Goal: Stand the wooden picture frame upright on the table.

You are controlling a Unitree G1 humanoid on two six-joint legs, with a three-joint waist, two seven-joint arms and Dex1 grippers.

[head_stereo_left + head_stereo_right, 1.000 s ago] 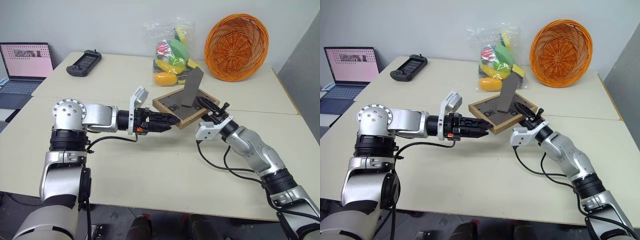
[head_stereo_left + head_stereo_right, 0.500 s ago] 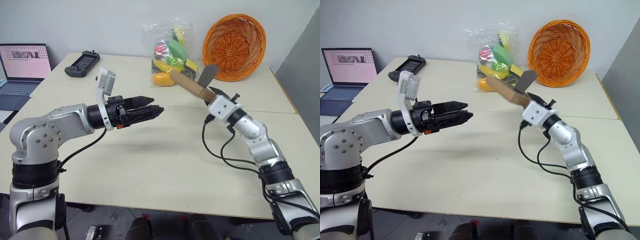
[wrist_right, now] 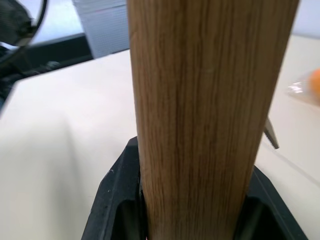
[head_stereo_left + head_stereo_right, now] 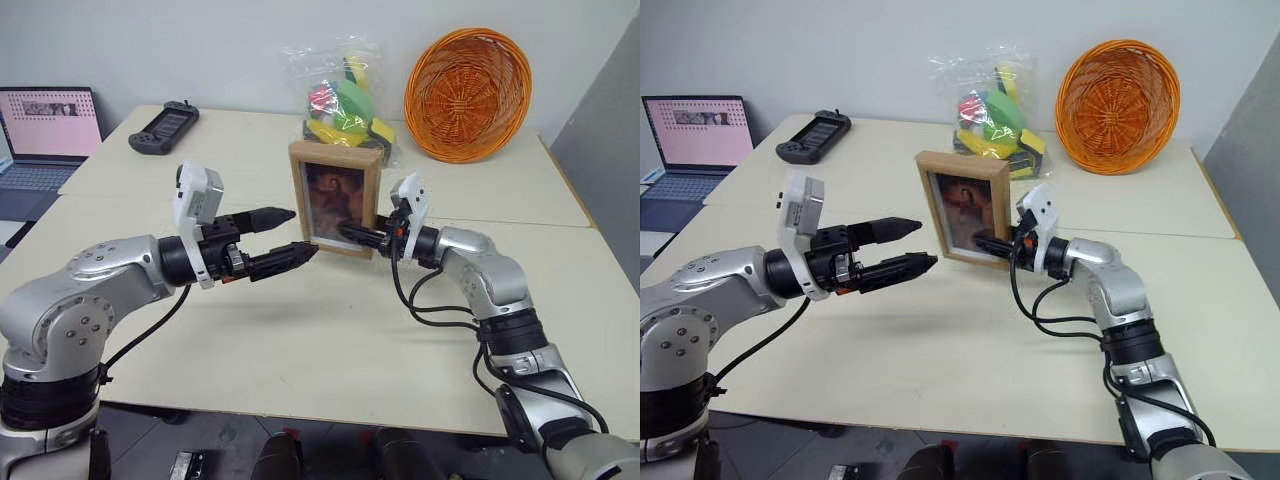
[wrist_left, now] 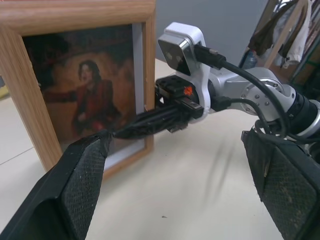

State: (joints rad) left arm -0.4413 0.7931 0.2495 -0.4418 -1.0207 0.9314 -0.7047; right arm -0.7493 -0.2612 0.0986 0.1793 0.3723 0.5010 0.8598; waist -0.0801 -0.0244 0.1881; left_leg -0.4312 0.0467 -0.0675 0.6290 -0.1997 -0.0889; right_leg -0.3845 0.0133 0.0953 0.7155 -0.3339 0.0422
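The wooden picture frame point(image 4: 335, 198) is held upright above the middle of the table point(image 4: 300, 330). Its dark reddish portrait faces me, and its lower edge is still above the tabletop. My right gripper point(image 4: 358, 235) comes in level from the right and is shut on the frame's right edge, low down. In the right wrist view the light-wood edge point(image 3: 205, 100) sits between the two black fingers point(image 3: 117, 200). My left gripper point(image 4: 300, 232) hovers just left of the frame, open and holding nothing, one finger above the other. Its pads point(image 5: 75, 190) sit at the bottom corners of the left wrist view.
Behind the frame lies a clear bag of coloured toys point(image 4: 345, 105). An orange wicker basket point(image 4: 467, 92) leans at the back right. A black game controller point(image 4: 163, 127) and an open laptop point(image 4: 45, 125) are at the back left. Bare tabletop stretches in front.
My right gripper rolled and swung the frame from tilted in the air to upright, portrait toward me, above the table. My left gripper drew back to the left, rolled, and stayed open.
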